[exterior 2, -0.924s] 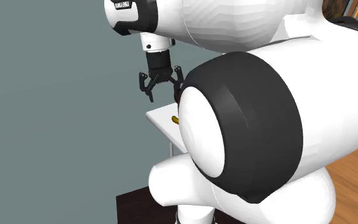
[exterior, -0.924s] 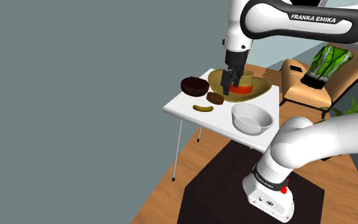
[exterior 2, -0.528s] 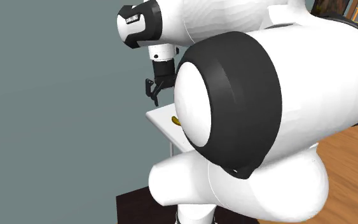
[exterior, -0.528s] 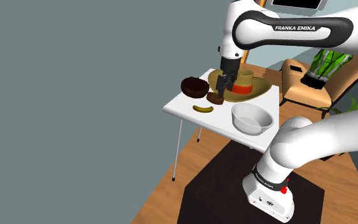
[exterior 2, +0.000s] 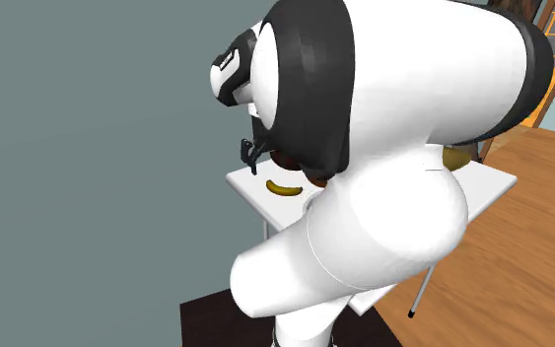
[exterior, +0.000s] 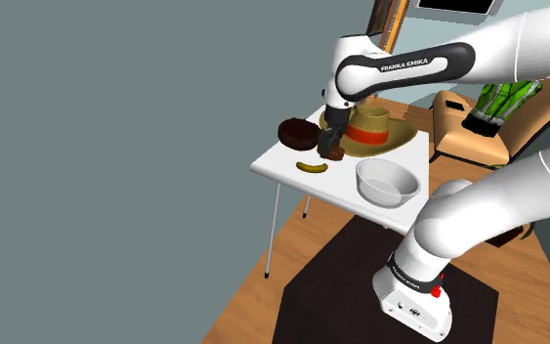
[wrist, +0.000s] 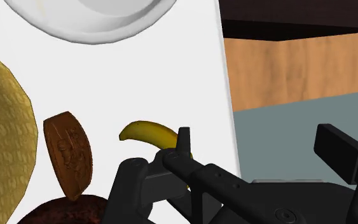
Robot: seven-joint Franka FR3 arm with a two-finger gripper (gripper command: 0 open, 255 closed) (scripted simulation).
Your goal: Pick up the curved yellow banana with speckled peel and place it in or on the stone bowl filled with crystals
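In the shoulder view my jaws hang low over the white counter (exterior: 278,162), right above a small brown disc (exterior: 333,152). The dark brown bowl (exterior: 299,132) sits to that view's left of them, and a straw hat with a red band (exterior: 375,132) to the right. The yellow banana (exterior: 312,166) lies flat on the counter, just nearer than the disc, with nothing touching it. A white bowl (exterior: 387,182) stands to its right.

In the second exterior view my own arm hides most of the jaws. The banana (exterior 2: 285,187) lies near the counter's left corner, close to them.

In the wrist view my jaws stand wide apart, holding nothing. One finger (wrist: 190,167) crosses in front of the banana's end, and the other (wrist: 343,153) sits out past the counter's edge.
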